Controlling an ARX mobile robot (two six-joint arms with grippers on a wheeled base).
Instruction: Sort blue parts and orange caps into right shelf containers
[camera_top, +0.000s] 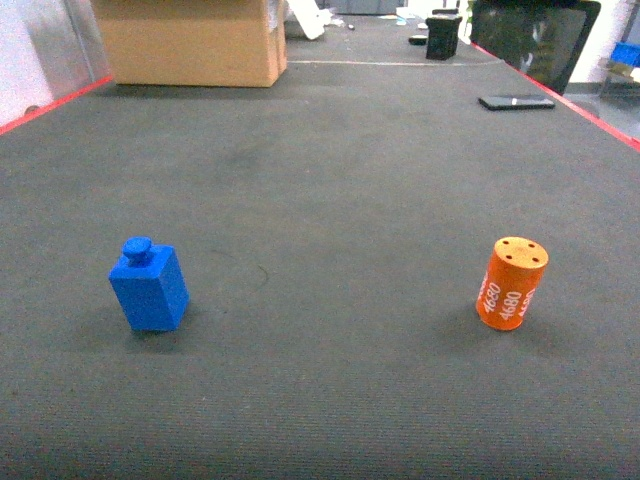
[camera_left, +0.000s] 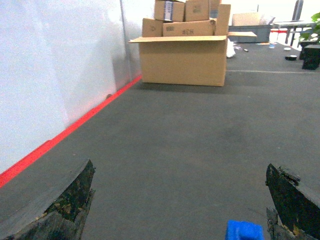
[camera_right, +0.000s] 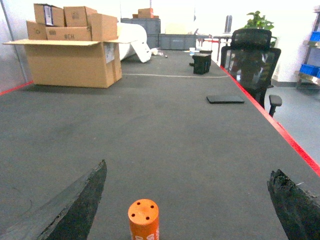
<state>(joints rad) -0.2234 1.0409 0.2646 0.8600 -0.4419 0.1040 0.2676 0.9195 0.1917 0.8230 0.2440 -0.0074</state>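
Note:
A blue part (camera_top: 148, 288), a small block with a round knob on top, stands on the dark table at the left of the head view. An orange cap (camera_top: 511, 284), upright with white "4680" lettering and holes in its flat top, stands at the right. Neither gripper shows in the head view. My left gripper (camera_left: 179, 165) is open and empty; the blue part (camera_left: 243, 231) peeks in low, just inside its right finger. My right gripper (camera_right: 188, 167) is open, with the orange cap (camera_right: 143, 219) standing between its fingers, nearer the left one. Blue crates (camera_right: 312, 70) sit on a shelf far right.
A large open cardboard box (camera_top: 190, 40) stands at the back left, with smaller boxes (camera_left: 185, 17) stacked on top of it. A black flat device (camera_top: 516, 102), a black box (camera_top: 443, 36) and an office chair (camera_right: 250, 60) are at the back right. Red tape (camera_left: 65, 135) lines the table edges.

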